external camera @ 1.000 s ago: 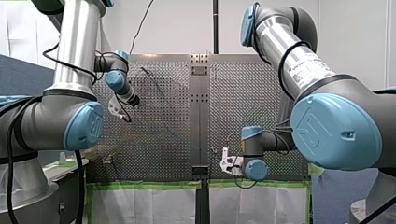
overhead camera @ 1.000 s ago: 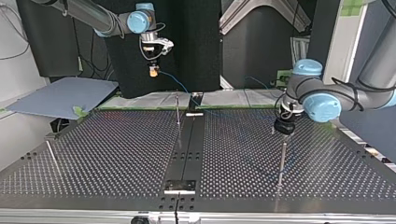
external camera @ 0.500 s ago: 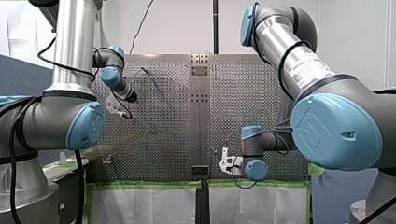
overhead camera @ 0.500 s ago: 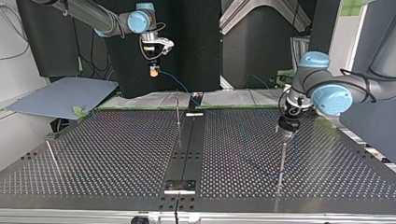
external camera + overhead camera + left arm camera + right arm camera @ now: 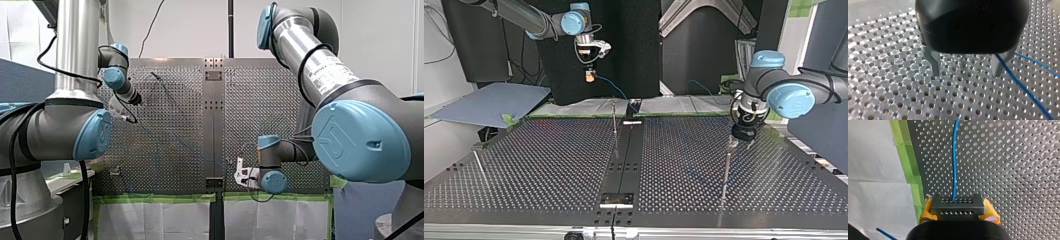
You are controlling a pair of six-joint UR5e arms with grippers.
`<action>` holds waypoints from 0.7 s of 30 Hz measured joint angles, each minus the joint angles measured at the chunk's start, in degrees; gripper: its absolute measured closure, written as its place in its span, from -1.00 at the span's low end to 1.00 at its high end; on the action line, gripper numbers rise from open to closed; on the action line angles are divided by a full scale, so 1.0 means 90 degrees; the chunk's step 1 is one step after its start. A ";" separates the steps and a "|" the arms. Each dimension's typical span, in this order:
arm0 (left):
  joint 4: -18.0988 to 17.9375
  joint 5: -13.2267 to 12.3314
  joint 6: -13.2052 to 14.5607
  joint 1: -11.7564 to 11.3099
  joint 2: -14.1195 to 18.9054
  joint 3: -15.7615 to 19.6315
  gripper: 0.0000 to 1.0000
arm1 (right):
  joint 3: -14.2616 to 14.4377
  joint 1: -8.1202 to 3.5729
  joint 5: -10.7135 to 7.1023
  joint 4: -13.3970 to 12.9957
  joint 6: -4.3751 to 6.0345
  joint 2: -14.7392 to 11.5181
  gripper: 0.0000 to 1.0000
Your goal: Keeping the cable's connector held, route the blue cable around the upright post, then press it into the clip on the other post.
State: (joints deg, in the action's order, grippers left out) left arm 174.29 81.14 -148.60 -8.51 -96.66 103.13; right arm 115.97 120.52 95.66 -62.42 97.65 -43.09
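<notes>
At the top view's left, my right end effector (image 5: 589, 76) hangs high over the counter's (image 5: 549, 165) far edge, its yellow pads (image 5: 991, 213) clenched on the black connector (image 5: 957, 206), and the blue cable (image 5: 955, 157) runs from it down toward the counter. Further right, the thin middle post (image 5: 614, 120) near that far edge shows no cable bent round it. My left end effector (image 5: 966, 73) hovers released over the outer post (image 5: 725, 170), the cable passing beside one metal finger (image 5: 998, 68), ungripped. I judge the hold kept, with the routing and the pressing into the clip, which I cannot make out, both left.
</notes>
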 joint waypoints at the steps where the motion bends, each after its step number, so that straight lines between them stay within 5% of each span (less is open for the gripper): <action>1: 0.0016 -0.0013 0.0014 0.0006 0.0030 0.0001 -1.00 | 0.0000 0.0001 -0.0004 0.0000 0.0000 0.0000 1.00; 21: 0.0554 0.0007 0.0422 0.0272 0.0720 0.0003 -1.00 | -0.0001 0.0010 -0.0014 -0.0008 0.0001 0.0001 1.00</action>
State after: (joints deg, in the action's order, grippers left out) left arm 179.28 81.21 -144.80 -6.06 -90.18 103.16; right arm 115.96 120.61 95.53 -62.48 97.66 -43.08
